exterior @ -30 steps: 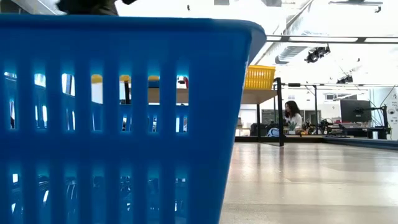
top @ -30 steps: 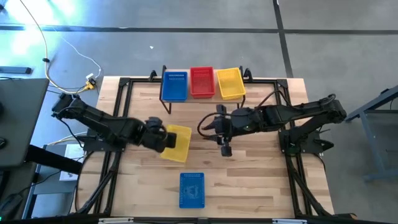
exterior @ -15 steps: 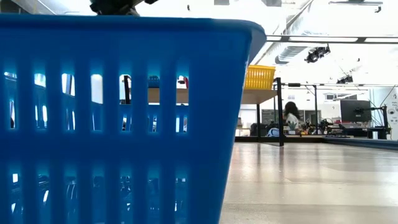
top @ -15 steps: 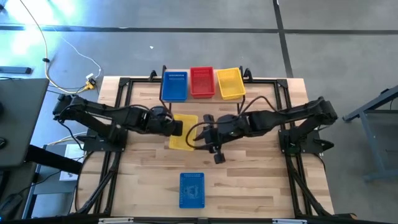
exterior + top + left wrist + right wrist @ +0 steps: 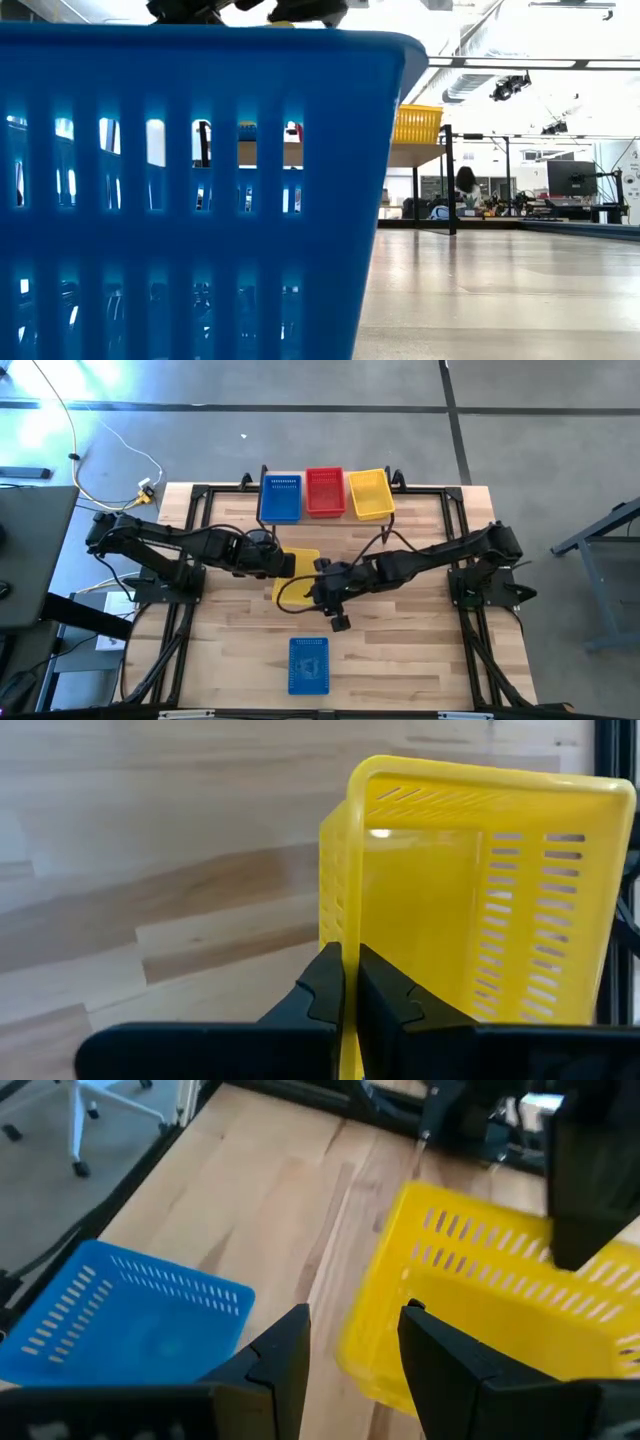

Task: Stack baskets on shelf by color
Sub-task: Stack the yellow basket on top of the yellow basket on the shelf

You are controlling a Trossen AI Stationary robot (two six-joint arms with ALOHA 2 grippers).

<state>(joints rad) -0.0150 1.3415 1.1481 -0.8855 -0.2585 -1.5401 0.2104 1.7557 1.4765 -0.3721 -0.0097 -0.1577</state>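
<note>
Left gripper (image 5: 342,982) pinched shut on thin wall of yellow plastic mesh basket (image 5: 480,910). Right gripper (image 5: 352,1342) partly open, empty, just beside basket's other side. Probably light, bendy; grab rim.

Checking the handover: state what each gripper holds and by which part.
Left gripper is shut on the yellow basket, pinching its rim wall. Right gripper is open, holding nothing.
</note>
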